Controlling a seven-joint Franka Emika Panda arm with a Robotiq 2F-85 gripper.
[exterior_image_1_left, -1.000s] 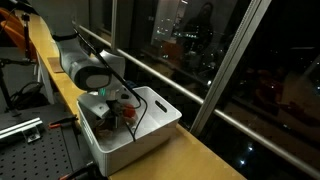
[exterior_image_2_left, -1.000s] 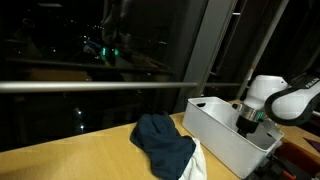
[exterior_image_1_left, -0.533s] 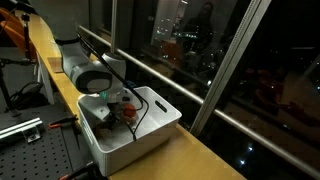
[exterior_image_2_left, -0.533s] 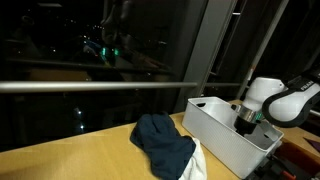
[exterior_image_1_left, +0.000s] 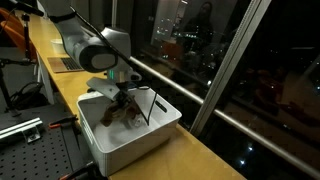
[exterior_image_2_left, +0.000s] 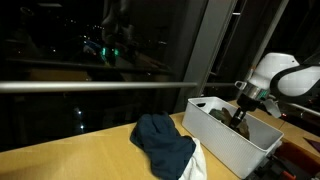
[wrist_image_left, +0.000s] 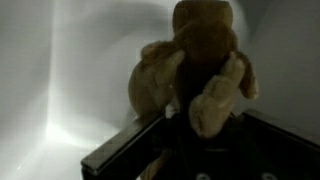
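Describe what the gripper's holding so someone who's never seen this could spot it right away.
On the long wooden counter by the dark window stands a white bin. The gripper holds a small plush bear over its inside. It is brown and furry, unlike the dark blue cloth lying beside the bin.

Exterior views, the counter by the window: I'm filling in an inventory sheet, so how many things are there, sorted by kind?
Bin: 1, the white plastic bin
Soft toy: 2, the brown plush toy, held in the gripper above the bin, and another small one in the bin
Cloth: 2, the dark blue cloth and the white cloth
Laptop: 1
Total: at least 6
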